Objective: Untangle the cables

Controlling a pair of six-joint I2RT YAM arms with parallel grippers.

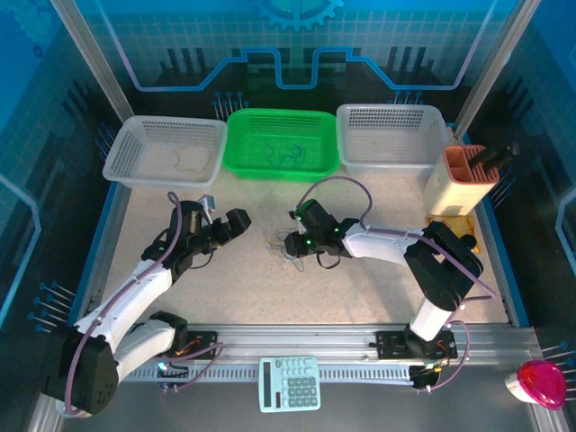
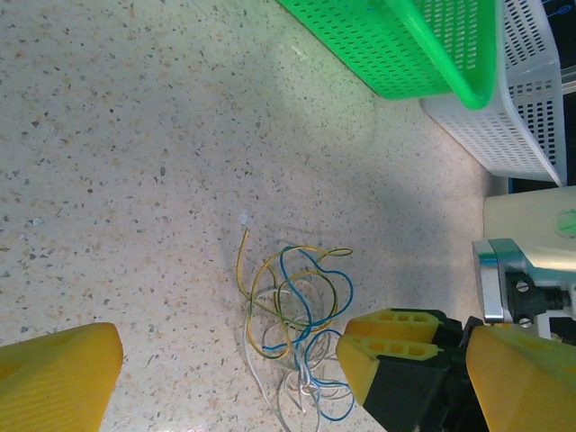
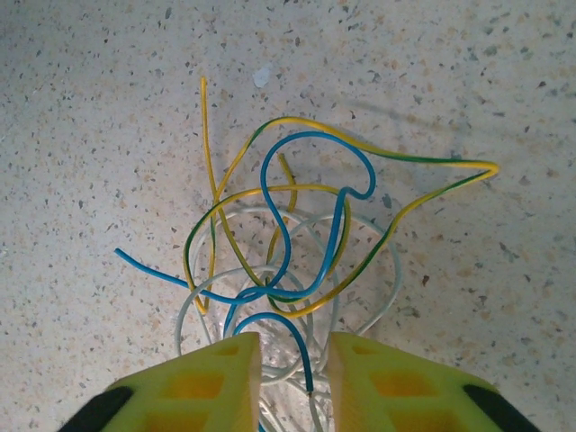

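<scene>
Right tool [image 3: 294, 346]: yellow fingers [image 3: 198, 378] stood narrowly apart with a gap showing. Blue and white strands of the cables [image 3: 288, 225] ran between them, not visibly pinched. Left tool [image 1: 232, 223]: spread wide, held nothing, sat to the left of the bundle. Cables: a loose tangle of blue, yellow-green and white lay on the speckled worktop [image 3: 81, 81], about midway between its left and right edges, in front of a green basket [image 1: 282, 144].
</scene>
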